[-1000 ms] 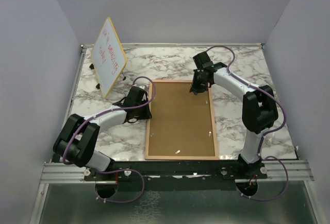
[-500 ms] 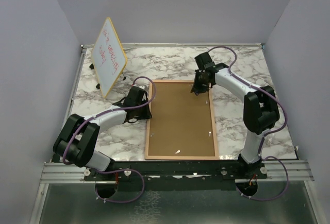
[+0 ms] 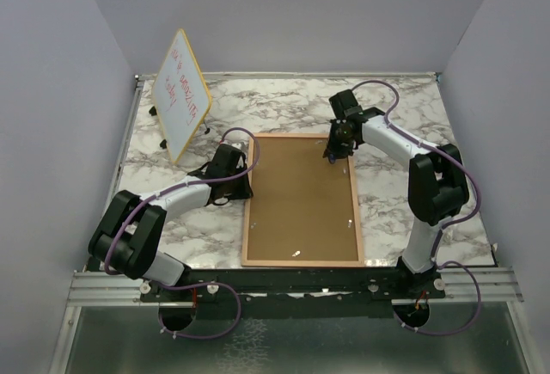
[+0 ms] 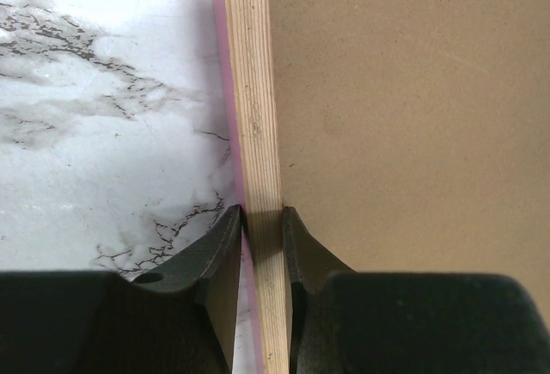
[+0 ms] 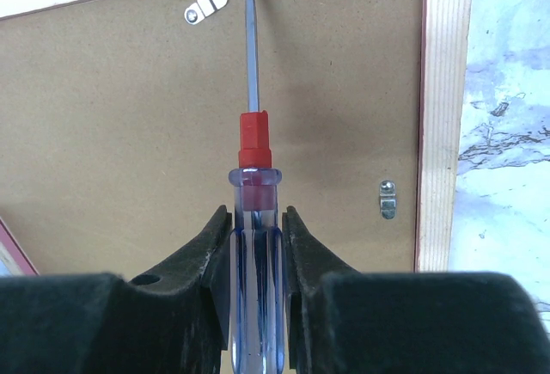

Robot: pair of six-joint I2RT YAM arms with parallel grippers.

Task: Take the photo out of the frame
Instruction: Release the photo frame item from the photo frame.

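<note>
Large rectangular picture frame [image 3: 301, 202], thin pink border, brown fibreboard back, lies back-up on the white-grey marble tabletop [image 4: 103, 90] btwn the two arms. The photo isn't visible; prob. under the backing, face down.

L gripper [image 4: 262, 219]: fingers closed on the frame's pale wooden side rail, one finger outside over the marble, the other inside over the fibreboard. The rail runs straight ahead from the fingers. Reads as a steadying grip.

R gripper [image 5: 256, 215]: clamped on the clear blue-tinted handle of a screwdriver w/ red collar and thin metal shaft [image 5: 254, 146]. The tool's long axis points straight ahead, in line w/ the fingers. Its tip sits at the seam where the fibreboard meets the far wooden rail. A small oval metal clip [image 5: 206, 6] is ahead and just left of the tip. A second clip [image 5: 388, 199] is off to the right, level w/ the fingertips.

Key relation: the near clip is beside the tip, not under it. Next move prob. needs a small shift left onto the clip, or a pry at the seam; can't tell which. R arm is the one placed for it.
</note>
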